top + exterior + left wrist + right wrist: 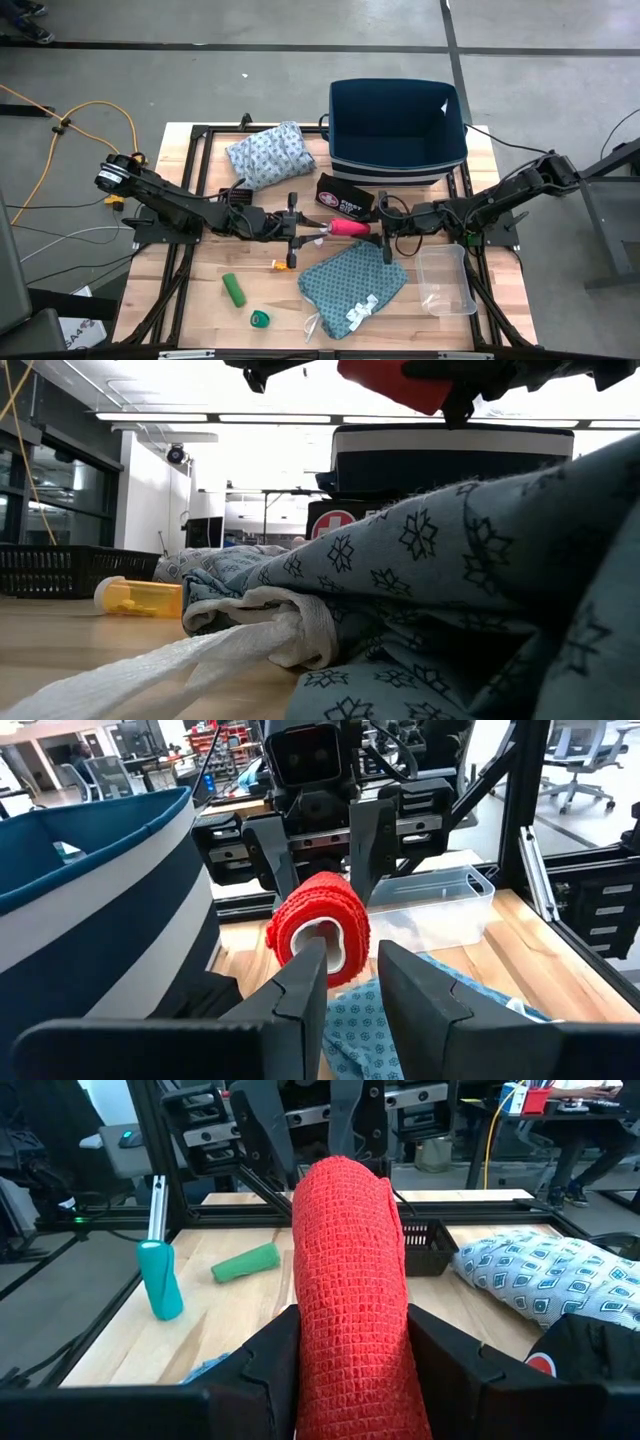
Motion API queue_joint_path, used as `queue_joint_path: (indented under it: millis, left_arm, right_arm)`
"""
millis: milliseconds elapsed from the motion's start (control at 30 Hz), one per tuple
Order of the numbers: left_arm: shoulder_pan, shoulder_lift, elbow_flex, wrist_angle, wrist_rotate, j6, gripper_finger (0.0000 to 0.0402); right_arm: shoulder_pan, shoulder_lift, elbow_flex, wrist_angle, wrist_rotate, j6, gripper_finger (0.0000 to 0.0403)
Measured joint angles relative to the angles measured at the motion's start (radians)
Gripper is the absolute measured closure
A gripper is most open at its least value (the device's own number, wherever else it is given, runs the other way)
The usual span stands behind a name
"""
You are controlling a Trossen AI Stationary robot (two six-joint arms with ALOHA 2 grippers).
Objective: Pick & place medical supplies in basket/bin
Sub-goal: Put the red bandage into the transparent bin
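My right gripper [350, 1370] pinches the red roll [350, 1280] between its fingers; it looks light, soft, squashable, best clamped mid-body.

Both arms were dark, near black, built of chunky jointed segments with bundled black cables looped along them. The left arm [170, 205] carried a pale round label and small orange fittings at its base near the worktop's left edge. The right arm [520, 190] was plain black along its length. Each ended in a tool with two flat, blocky matte-black fingers: the left tool [345, 985] and the right tool [350, 1365]. The right tool's carriage showed grey metal rails, visible screws and a square black camera housing above.
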Motion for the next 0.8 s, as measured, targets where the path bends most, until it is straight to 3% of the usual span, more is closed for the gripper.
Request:
queue_joint_path:
  millis: [267,667,800]
  left_arm:
    - [0.0,0.0,0.0,0.001,0.0,-0.003,0.0314]
    - [0.0,0.0,0.0,0.001,0.002,-0.006,0.0314]
    - [0.0,0.0,0.0,0.001,0.003,-0.006,0.0314]
  right_arm:
    - [0.0,-0.044,0.0,-0.052,0.001,0.001,0.0256]
    - [0.066,-0.295,0.0,-0.433,-0.008,0.164,0.0256]
    - [0.121,-0.385,0.0,-0.539,-0.067,0.259,0.0256]
